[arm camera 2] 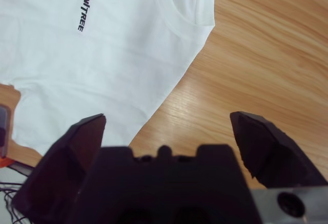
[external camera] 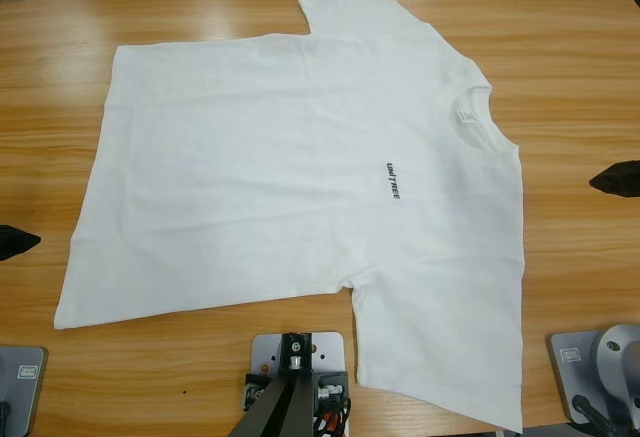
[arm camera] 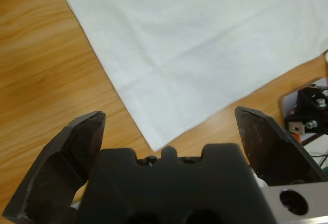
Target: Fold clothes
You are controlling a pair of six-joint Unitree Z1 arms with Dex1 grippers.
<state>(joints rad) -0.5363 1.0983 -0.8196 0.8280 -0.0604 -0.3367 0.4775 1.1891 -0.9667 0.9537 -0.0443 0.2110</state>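
The left gripper [arm camera: 169, 126] hangs with jaws spread, empty, just off the T-shirt's [external camera: 290, 167] near-left hem corner. The right gripper [arm camera 2: 166, 126], likewise released, waits beside the collar. The T-shirt lies flat, chest up, across the table [external camera: 560, 47]. Soft, light cotton will likely sag; pinching hem corner and sleeve edge seems best.

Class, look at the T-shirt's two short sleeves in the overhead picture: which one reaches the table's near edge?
The sleeve at the picture's bottom, right of the rig post; the other sleeve lies at the far side, near the top.
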